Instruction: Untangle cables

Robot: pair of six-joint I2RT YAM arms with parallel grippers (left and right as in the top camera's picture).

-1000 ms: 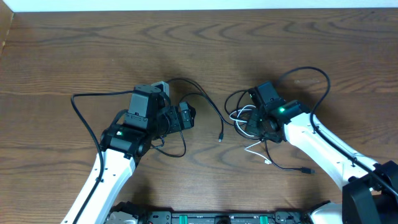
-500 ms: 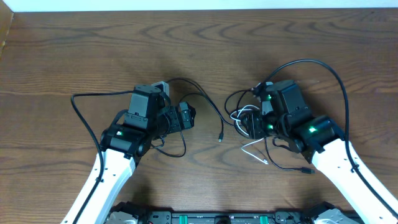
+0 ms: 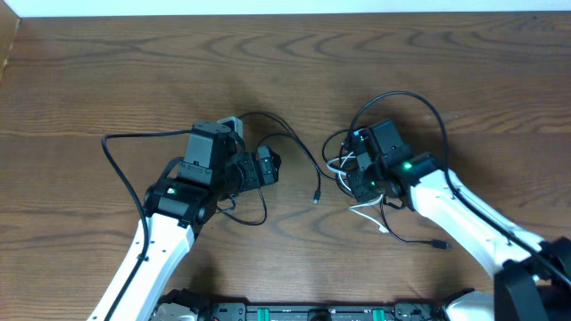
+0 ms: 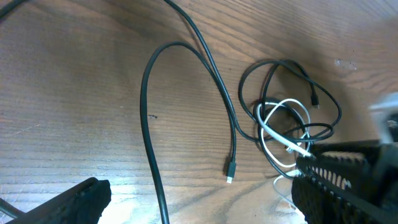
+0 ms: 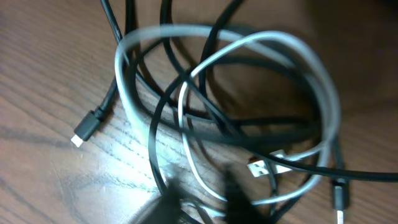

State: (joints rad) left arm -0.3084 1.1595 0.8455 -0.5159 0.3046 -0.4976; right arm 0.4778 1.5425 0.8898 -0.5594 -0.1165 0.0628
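The cables lie tangled right of centre: a white cable looped through a black cable. A longer black cable runs left from the heap, and its plug lies on the wood. My right gripper sits low on the heap. In the right wrist view its blurred fingertips stand close together around a strand of the white cable, with black loops beside them. My left gripper is open wide and apart from the heap. The long black cable lies on the table well below its fingers, untouched.
Another black plug end lies near the front right, by the right arm. Thick black arm wires arc over the right arm and left of the left arm. The wooden table stretches back to a white wall edge.
The right gripper opened, then closed down on the tangle, and its arm shifted left and back over the heap. The left arm stayed still.
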